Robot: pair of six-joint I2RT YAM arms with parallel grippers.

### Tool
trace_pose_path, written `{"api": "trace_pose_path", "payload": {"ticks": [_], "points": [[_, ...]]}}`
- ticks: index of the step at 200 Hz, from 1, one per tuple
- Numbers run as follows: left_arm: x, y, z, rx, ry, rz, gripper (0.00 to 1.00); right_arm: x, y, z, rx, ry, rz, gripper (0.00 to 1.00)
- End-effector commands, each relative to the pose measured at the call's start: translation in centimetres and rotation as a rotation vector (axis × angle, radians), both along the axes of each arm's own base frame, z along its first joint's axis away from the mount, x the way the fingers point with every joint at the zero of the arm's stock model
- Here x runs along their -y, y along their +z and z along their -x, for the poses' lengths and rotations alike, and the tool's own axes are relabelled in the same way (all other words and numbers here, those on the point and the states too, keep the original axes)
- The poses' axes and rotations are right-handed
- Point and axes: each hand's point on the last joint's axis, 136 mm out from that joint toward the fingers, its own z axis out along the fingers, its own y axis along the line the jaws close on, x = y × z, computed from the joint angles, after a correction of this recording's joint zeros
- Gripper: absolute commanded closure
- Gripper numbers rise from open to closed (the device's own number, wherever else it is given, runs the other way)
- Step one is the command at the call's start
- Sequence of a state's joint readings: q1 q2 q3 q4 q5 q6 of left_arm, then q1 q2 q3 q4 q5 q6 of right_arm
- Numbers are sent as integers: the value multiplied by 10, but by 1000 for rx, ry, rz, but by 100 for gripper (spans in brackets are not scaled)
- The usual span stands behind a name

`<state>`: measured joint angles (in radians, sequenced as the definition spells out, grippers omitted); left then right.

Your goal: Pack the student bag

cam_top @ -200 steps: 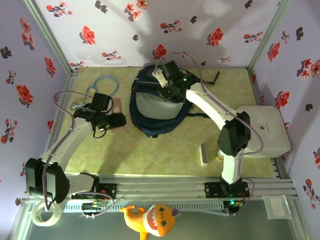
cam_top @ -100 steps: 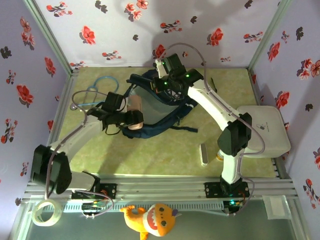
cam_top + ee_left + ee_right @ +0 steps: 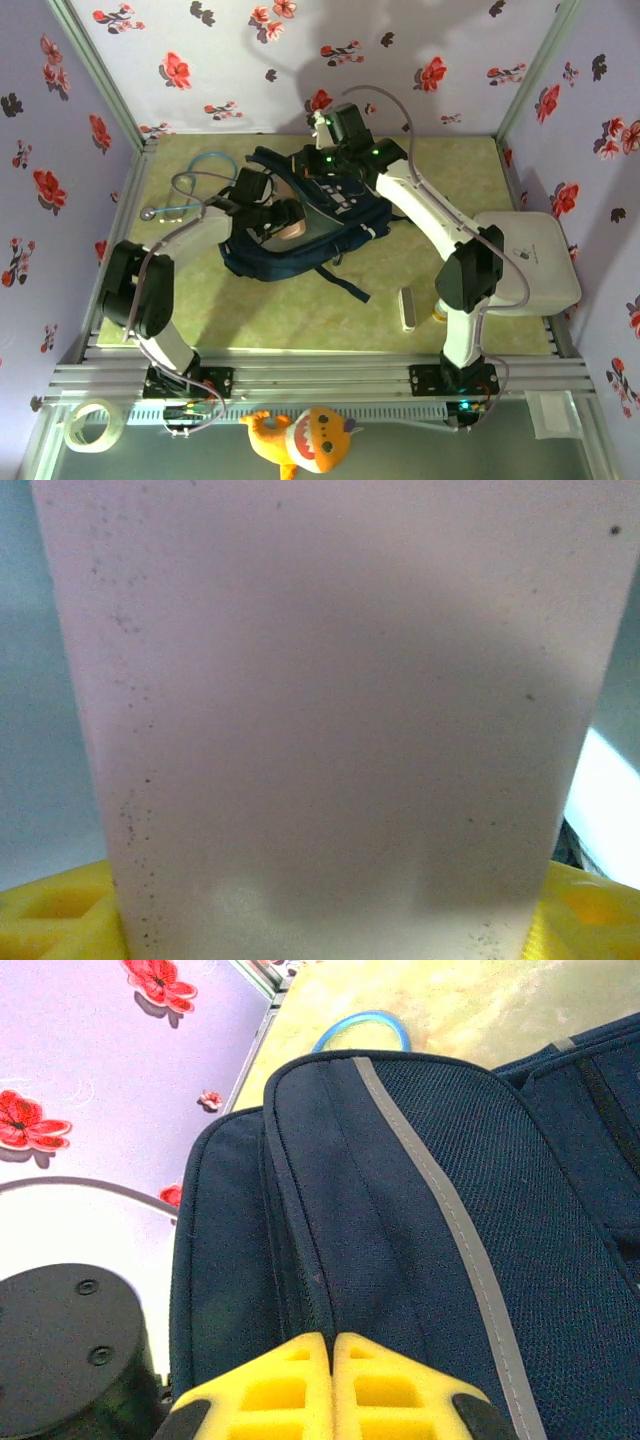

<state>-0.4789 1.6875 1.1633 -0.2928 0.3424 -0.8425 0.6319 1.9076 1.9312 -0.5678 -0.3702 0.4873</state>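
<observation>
**Crowded centre, open near strip**

From my seat, the student bag [image 3: 300, 240] takes up the middle of the table [image 3: 270, 315], and both arms reach in over it. The left gripper [image 3: 280, 218] hangs above the bag, clamped on a pale pink block [image 3: 293, 230]. The right gripper [image 3: 331, 1345] is pinched on the bag's far rim, so I see no gap between them.

A loose strap [image 3: 345, 285] trails toward the near side. A blue ring [image 3: 207, 168] blocks the far left corner. On the right I have a white case [image 3: 530, 262] and a small white bar [image 3: 407, 308] beside the arm. I see bare mat along the near strip and in the far right corner.
</observation>
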Motion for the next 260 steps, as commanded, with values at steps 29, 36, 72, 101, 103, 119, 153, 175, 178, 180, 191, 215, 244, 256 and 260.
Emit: {"api": "trace_pose_path", "payload": {"ticks": [29,36,72,101,103,119,153,175,178,180,191,215,244,256,260], "points": [[23,18,-27,50,28,107,21,2,65,-5,114,-5,-196,100],[21,18,-27,46,33,109,18,4,64,-6,112,-6,-198,100],[8,15,-15,41,62,127,10,6,67,-7,114,-5,-226,100],[-9,6,-9,26,107,134,11,6,64,-8,110,-6,-224,100],[-9,5,-8,25,110,136,12,6,63,-8,108,-6,-224,100],[-18,-2,-10,18,140,140,17,7,62,-8,107,-9,-221,100],[-13,-4,-22,24,135,151,43,10,59,-8,106,-16,-213,100],[-5,-5,-31,33,119,167,54,13,58,-8,109,-25,-205,100],[-3,-4,-33,39,116,167,55,13,58,-7,107,-25,-205,100],[-3,-4,-34,42,114,167,55,13,58,-7,108,-26,-205,100],[3,-7,-39,47,99,164,57,13,58,-7,109,-25,-206,100],[18,-11,-49,41,83,193,66,14,55,-5,100,-26,-200,100],[34,-10,-60,48,83,246,68,20,51,-4,96,-41,-190,100],[37,-17,-65,30,99,259,68,20,49,-4,93,-42,-189,100],[37,-19,-68,23,109,263,68,20,48,-4,90,-44,-188,100]]}}
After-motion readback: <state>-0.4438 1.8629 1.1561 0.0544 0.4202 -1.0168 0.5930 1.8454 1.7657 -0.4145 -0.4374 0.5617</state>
